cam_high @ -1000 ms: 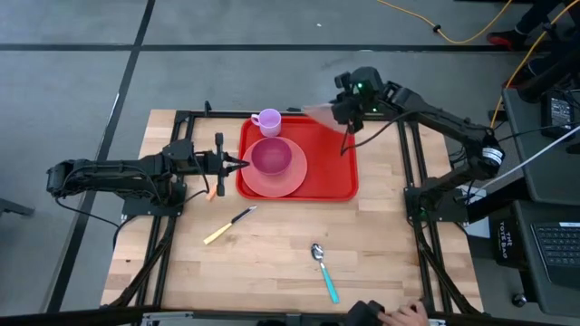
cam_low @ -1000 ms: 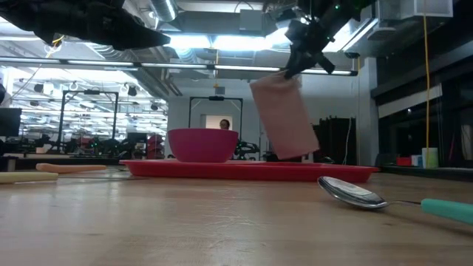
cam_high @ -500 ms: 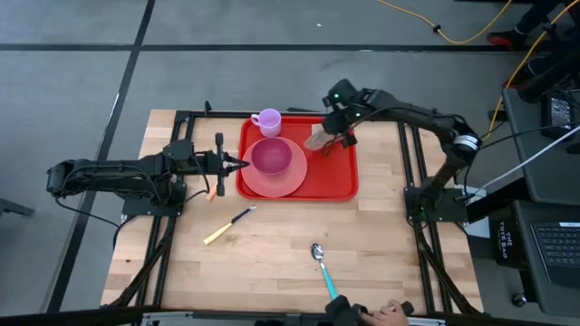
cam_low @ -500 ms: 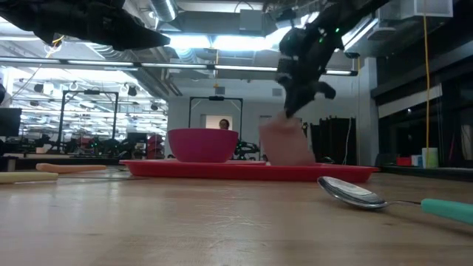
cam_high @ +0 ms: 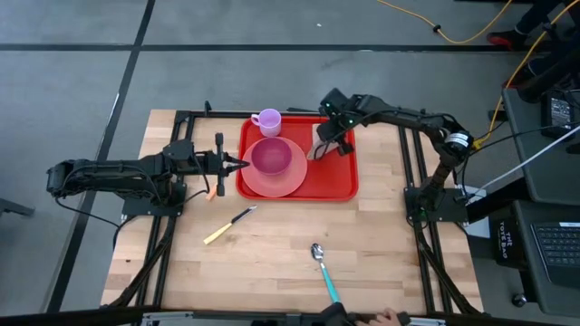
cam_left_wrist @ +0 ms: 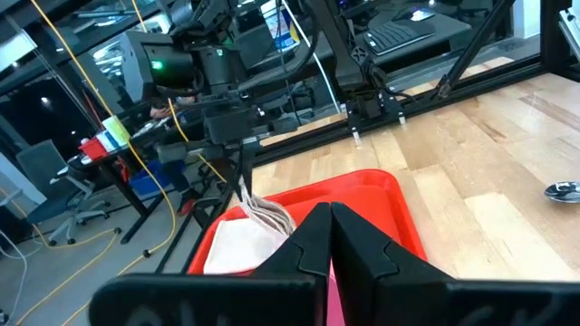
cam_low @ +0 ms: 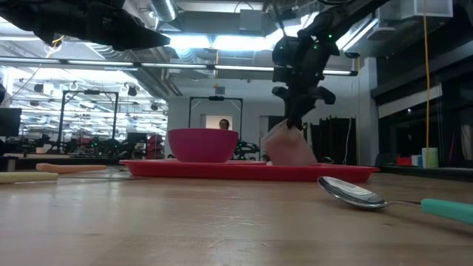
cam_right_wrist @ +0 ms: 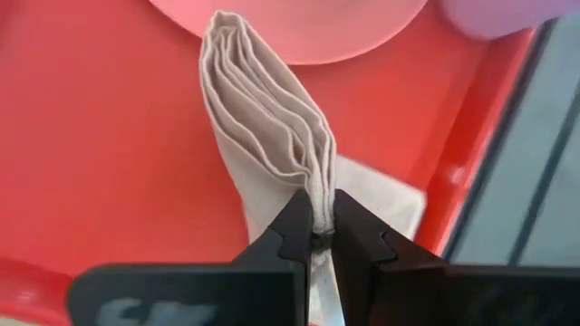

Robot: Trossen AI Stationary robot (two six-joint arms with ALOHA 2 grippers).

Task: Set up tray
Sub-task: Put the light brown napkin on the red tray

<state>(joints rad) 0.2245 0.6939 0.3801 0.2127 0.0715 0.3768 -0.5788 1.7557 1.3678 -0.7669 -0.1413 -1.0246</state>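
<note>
You see the wooden table bearing the tray; right gripper pinches a napkin over it, left gripper closed, empty, beside its edge.

A magenta bowl sits on a pink plate, a lilac mug nearby, and a teal-handled spoon lies well apart.

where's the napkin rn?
High view: the napkin is on the red tray, right of the pink plate, pinched in the right gripper.
</note>
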